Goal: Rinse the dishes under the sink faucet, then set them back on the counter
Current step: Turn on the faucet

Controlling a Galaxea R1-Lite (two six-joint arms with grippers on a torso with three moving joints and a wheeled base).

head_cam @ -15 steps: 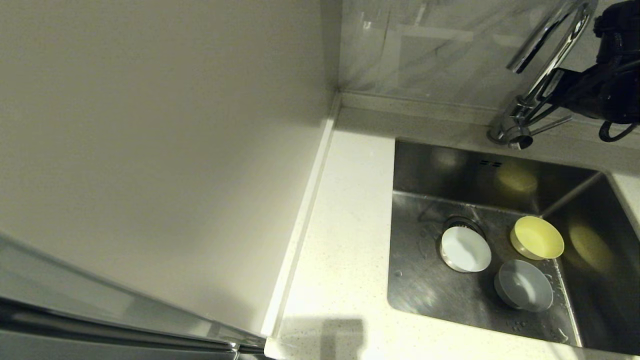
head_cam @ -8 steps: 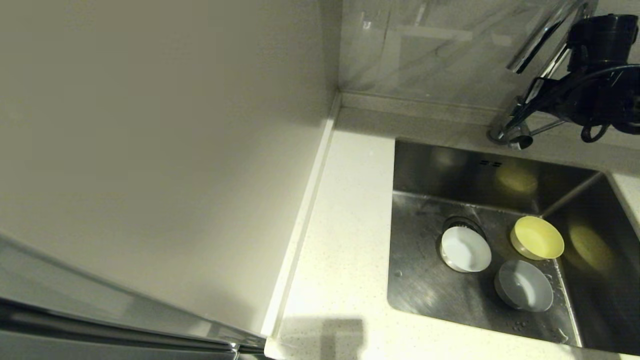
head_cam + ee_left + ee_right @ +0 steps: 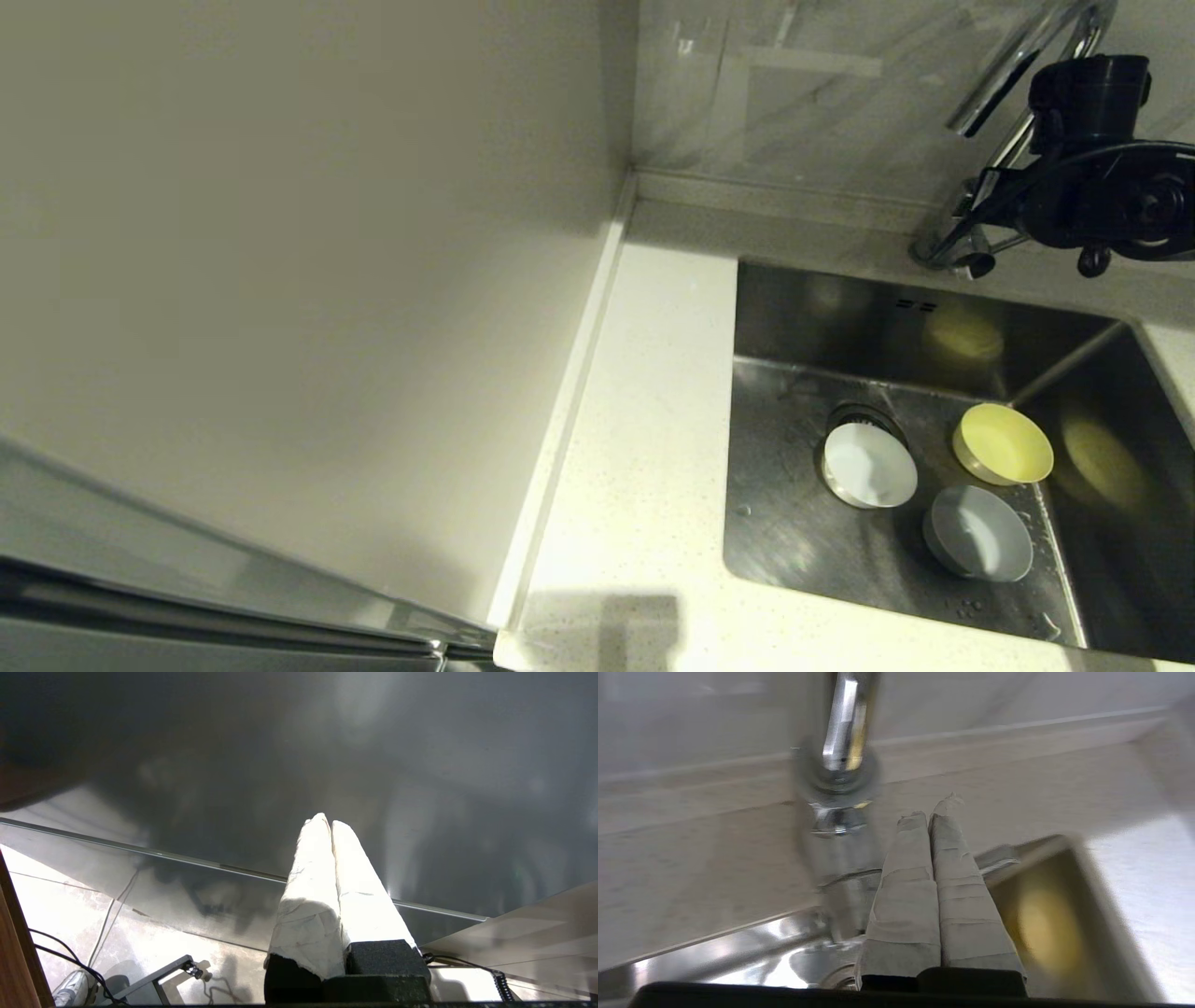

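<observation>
sink (image 3: pixel 775 308) of stainless steel sits sunk into my white speckled bench (image 3: pixel 644 448), seen from my head camera looking down. three small round bowls lie on the basin floor, all upright. the white bowl (image 3: pixel 868 465) sits over part of the round drain (image 3: pixel 864 415). the pale yellow bowl (image 3: pixel 1003 443) is near it on the side toward my right, close to the basin's far right corner. the pale bluish-white bowl (image 3: pixel 978 532) lies nearer to me, just beside both of the others.

my right hand (image 3: pixel 980 187) is up at the far right of the scene, behind the sink, close against the base of the chrome faucet (image 3: pixel 1013 56). it is well apart from all three bowls, which lie below it and nearer to me. the thin lever (image 3: pixel 994 247) sticks out from the faucet base just under my arm.

from my right wrist camera, my two taped fingers (image 3: pixel 908 891) are pressed flat together, closed on nothing. the faucet base (image 3: pixel 837 784) stands just beyond the fingertips and a little to one side; i cannot tell whether they touch it. a yellow glow shows on the sink wall beside the fingers.

my left hand (image 3: pixel 331 822) is parked away from the sink, its white fingers closed together and empty, facing a dark glossy panel (image 3: pixel 420 765) above a pale tiled floor (image 3: pixel 70 896).
</observation>
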